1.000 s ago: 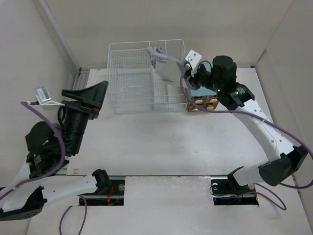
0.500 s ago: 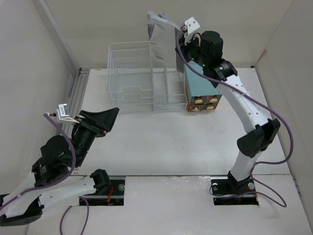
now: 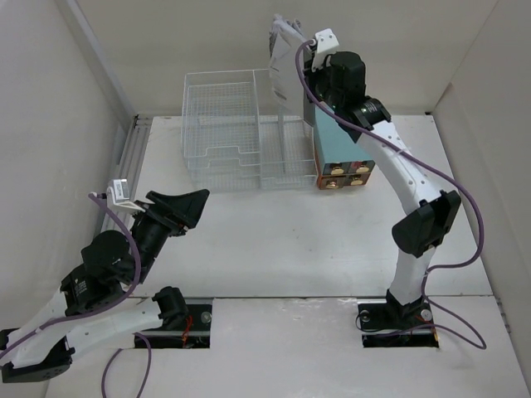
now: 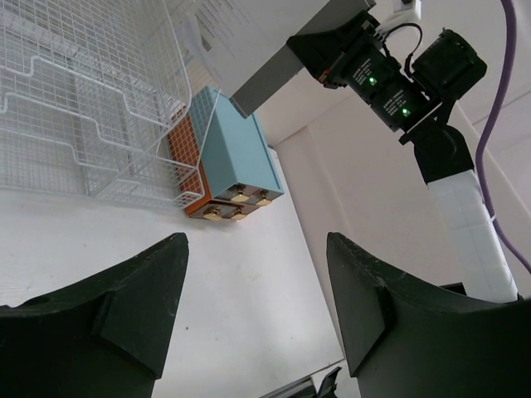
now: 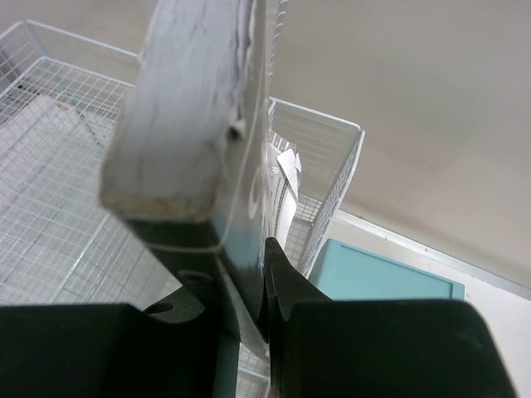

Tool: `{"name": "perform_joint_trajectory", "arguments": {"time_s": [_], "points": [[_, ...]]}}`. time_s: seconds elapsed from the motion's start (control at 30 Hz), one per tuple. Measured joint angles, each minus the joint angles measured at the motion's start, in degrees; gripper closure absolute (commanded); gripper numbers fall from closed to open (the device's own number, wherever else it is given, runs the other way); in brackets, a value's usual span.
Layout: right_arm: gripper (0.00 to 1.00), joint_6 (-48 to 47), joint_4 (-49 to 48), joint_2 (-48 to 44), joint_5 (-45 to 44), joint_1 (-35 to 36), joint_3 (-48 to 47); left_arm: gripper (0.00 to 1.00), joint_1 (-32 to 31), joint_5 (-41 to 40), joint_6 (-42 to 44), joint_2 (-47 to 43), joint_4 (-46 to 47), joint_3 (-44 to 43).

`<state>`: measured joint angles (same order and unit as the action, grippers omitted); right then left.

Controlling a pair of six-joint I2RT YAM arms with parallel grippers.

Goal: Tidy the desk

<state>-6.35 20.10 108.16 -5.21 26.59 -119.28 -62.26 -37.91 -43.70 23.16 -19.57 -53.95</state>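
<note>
Two arms share the white desk (image 3: 274, 240), which spreads from their bases to the far wall. My right gripper (image 3: 302, 65) is clamped on a flat grey panel (image 3: 284, 70), and my left gripper (image 3: 178, 207) has its jaws apart and holds nothing.

Only the top view takes in both arms whole. The right arm rises steeply from its base at the near edge, bends at the elbow and reaches over the teal box (image 3: 332, 149). It carries the panel on edge, high above the right end of the wire rack (image 3: 224, 133). The left arm is folded high over the desk's left side, its gripper aimed toward the rack.

Looking across from there, the left wrist view shows the box's (image 4: 241, 157) orange drawer fronts with brass knobs. It also shows the box set just beside the rack (image 4: 75, 108), and green lights on the right gripper (image 4: 332, 54).

Closest in, the right wrist view shows the panel's (image 5: 191, 108) scuffed pale edge pinched between my fingers (image 5: 282, 282). Rack mesh (image 5: 50, 166) and the box top (image 5: 382, 278) lie below.
</note>
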Motion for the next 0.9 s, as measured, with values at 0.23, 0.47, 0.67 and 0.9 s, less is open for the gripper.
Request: {"name": "perform_joint_trajectory", "arguments": {"time_s": [0.23, 0.47, 0.67, 0.9], "points": [[1.0, 0.96, 0.48, -0.59, -0.09, 0.0, -0.79, 0.36, 0.0, -0.02, 0.11, -0.31, -0.48, 0.33], [1.0, 0.79, 0.96, -2.38, -0.74, 0.0, -0.79, 0.36, 0.0, -0.04, 0.0, -1.2, -1.38, 1.03], [1.0, 0.59, 0.94, -2.49, -1.62, 0.0, -1.2, 0.36, 0.0, -0.04, 0.0, -2.08, -1.49, 1.14], [1.0, 0.57, 0.94, -1.7, -2.6, 0.0, -1.57, 0.36, 0.0, 0.0, 0.0, -2.08, -1.49, 1.53]]}}
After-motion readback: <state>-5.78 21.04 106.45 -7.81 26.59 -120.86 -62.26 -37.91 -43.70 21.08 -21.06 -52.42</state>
